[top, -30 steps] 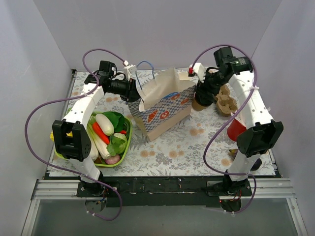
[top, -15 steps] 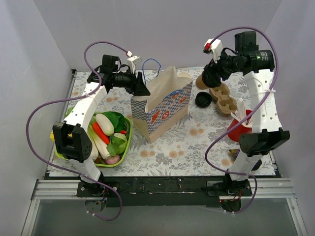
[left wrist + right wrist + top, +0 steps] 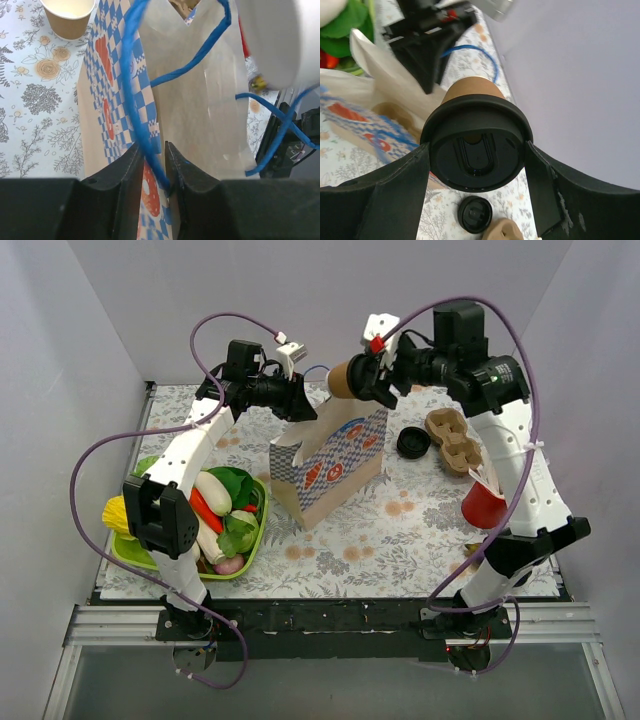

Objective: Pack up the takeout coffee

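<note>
The takeout coffee (image 3: 343, 378), a tan kraft cup with a black lid, lies tilted on its side in the air above the open mouth of the paper bag (image 3: 335, 460). My right gripper (image 3: 364, 374) is shut on it. In the right wrist view, the fingers (image 3: 400, 195) clamp the lid end of the cup (image 3: 470, 89), with my right gripper (image 3: 477, 156) centred on the lid. My left gripper (image 3: 302, 407) is shut on the bag's blue handle (image 3: 150, 150) at the bag's left top edge; my left gripper (image 3: 156, 167) holds that side up.
A loose black lid (image 3: 413, 443) and the brown cup carrier (image 3: 455, 440) lie right of the bag. A red cup of white sticks (image 3: 483, 502) stands at the right. A green tray (image 3: 255, 535) of vegetables sits at the left. An open lidless kraft cup (image 3: 70, 17) stands behind the bag.
My right gripper lifted the lidded cup from beside the carrier and carried it left, up over the bag mouth, tipping it sideways. My left gripper rose and shifted right with the bag handle.
</note>
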Robot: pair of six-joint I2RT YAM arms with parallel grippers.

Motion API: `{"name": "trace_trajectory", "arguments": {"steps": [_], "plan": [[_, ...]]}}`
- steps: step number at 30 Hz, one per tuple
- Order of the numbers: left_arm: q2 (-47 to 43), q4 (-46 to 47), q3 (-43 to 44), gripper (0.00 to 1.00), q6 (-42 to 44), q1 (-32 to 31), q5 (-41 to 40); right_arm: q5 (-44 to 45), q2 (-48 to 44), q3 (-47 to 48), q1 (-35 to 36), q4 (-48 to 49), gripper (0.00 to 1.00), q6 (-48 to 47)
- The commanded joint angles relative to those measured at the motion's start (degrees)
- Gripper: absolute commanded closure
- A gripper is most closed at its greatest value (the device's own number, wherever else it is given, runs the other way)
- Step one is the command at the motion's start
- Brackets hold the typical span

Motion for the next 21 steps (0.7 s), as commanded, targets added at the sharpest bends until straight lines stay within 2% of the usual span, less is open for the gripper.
{"name": "trace_trajectory", "arguments": {"steps": [1,4,6,11,16,21], "plan": [[-0.8,-0.2,2.1,0.84,0.4,-0.2,-1.6,-0.1,-0.8,-2.5,3.3,2.7,0.99,-5.1],[-1.4,-0.5,2.0,0.96,0.5,-0.3,-1.7,-0.2,0.1,-1.5,4.0,0.4,0.99,-8.1],[-1.9,-0.5,2.0,1.00,0.3,-0.3,-1.6,-0.7,0.0,-1.3,4.3,-1.0,0.99,-9.6],[-2.6,-1.2,2.1,1.00,-0.6,-0.4,0.0,-0.7,-2.0,-3.9,4.8,-2.5,0.99,-10.4],[-4.1,-1.3,1.4,1.00,-2.6,-0.6,-0.5,-1.0,-4.2,-4.4,6.3,-8.1,0.99,-10.6],[-7.2,-0.6,-0.9,1.00,-0.9,-3.2,-0.9,0.5,-7.2,-10.2,8.1,-12.1,0.99,-10.3]]}}
